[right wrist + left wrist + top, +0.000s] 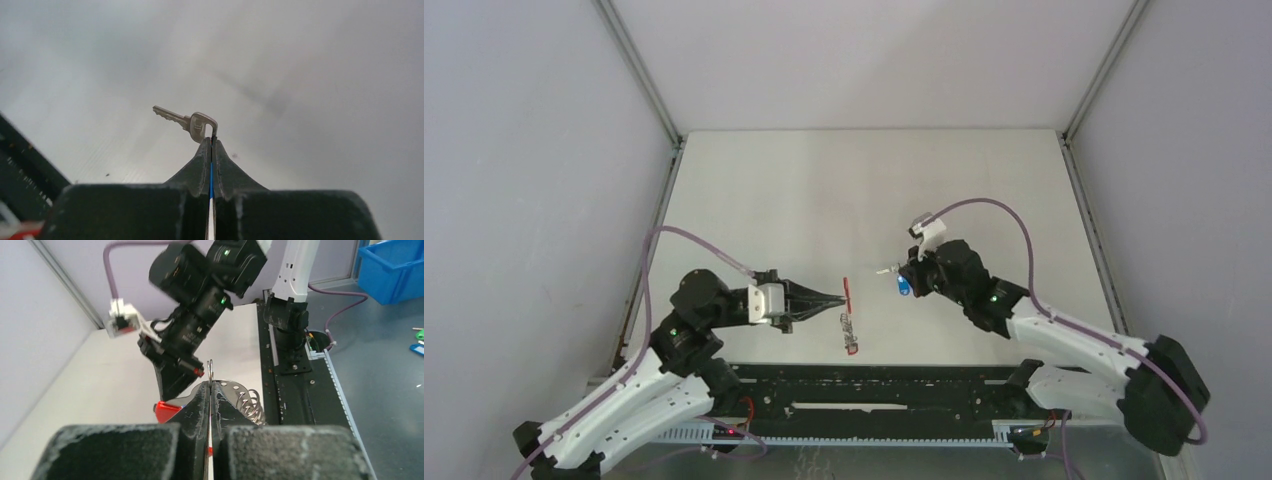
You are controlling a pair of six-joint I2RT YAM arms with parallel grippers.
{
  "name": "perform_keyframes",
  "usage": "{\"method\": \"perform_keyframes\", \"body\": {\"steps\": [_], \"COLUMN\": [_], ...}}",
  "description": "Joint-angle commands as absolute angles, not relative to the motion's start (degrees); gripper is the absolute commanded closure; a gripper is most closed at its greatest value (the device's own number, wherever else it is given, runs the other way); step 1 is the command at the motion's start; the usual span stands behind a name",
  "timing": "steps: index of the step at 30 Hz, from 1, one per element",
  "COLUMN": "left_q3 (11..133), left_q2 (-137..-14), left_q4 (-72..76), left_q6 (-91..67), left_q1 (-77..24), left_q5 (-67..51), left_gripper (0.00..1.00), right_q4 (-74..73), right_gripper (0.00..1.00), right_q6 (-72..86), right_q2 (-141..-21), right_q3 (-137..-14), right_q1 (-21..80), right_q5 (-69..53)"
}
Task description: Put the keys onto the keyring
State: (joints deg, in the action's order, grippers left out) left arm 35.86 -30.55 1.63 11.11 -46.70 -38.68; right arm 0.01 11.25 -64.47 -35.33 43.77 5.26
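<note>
My left gripper (841, 298) is shut on the keyring (847, 293). The keyring's red band stands upright at the tips, and its silver rings (850, 335) trail toward the near edge. In the left wrist view a thin metal ring (210, 369) pokes up from between the shut fingers, with the red band (167, 410) on the left and coiled rings (247, 401) on the right. My right gripper (902, 277) hovers just right of the keyring, shut on a key's blue tag (903, 288). The silver key (186, 120) sticks out past the tips (211, 140), pointing left.
A black rail (874, 385) runs along the near table edge between the arm bases. Grey walls (544, 200) enclose the white table (874, 190) on three sides. A blue bin (395, 270) stands outside the cell, beyond the rail.
</note>
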Motion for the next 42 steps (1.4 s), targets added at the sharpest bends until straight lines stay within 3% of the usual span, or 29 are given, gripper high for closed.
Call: {"method": "perform_keyframes", "body": {"steps": [1,5,9,19,25,27,29,30,31,33,35,38,42], "left_q3": [33.62,32.65,33.68,35.39,35.77,35.77,35.85,35.92,36.02,36.4,36.85,37.09,37.26], "left_q2": [-31.56,-33.47,-33.44,-28.6,-27.81,-27.49,-27.33,-27.36,-27.38,-27.51,-27.8,-28.2,-28.11], "left_q4": [10.6,12.95,13.38,4.63,4.31,4.24,4.26,4.33,4.57,5.14,5.54,5.86,6.37], "left_q6": [6.63,8.1,7.89,15.58,15.2,15.01,14.82,14.74,14.39,13.85,13.53,13.28,13.28], "left_q1": [-45.5,-45.33,-43.81,-43.64,-43.51,-43.52,-43.51,-43.55,-43.51,-43.51,-43.51,-43.51,-43.51], "left_q5": [-40.87,-41.17,-42.9,-45.88,-46.14,-46.22,-46.1,-46.07,-45.95,-45.65,-45.62,-45.62,-44.82], "left_gripper": [1.0,1.0,1.0,1.0,1.0,1.0,1.0,1.0,1.0,1.0,1.0,1.0,1.0], "right_q4": [6.0,5.15,0.55,-0.53,-0.98,-1.29,-2.08,-2.78,-3.85,-4.21,0.59,8.66,1.0], "right_gripper": [1.0,1.0,1.0,1.0,0.76,0.61,0.44,0.17,0.02,0.0,0.0,0.0,0.01], "right_q6": [-3.22,-5.86,-1.66,8.3,10.82,10.92,11.43,11.73,12.6,17.85,25.37,29.9,25.17], "right_q2": [-54.9,-52.76,-59.93,-74.15,-74.72,-73.9,-72.62,-71.81,-70.82,-67.2,-63.78,-67.95,-71.52], "right_q3": [-33.93,-34.23,-37.33,-37.53,-37.53,-37.53,-37.88,-38.25,-38.89,-39.58,-36.46,-33.07,-36.25], "right_q1": [47.81,48.36,45.03,47.02,46.9,46.45,45.73,45.38,44.84,41.97,35.73,28.76,32.02], "right_q5": [-3.63,-7.37,-11.12,-2.24,0.0,-0.26,-0.93,-1.29,-1.37,-3.72,-13.7,-26.97,-17.49]}}
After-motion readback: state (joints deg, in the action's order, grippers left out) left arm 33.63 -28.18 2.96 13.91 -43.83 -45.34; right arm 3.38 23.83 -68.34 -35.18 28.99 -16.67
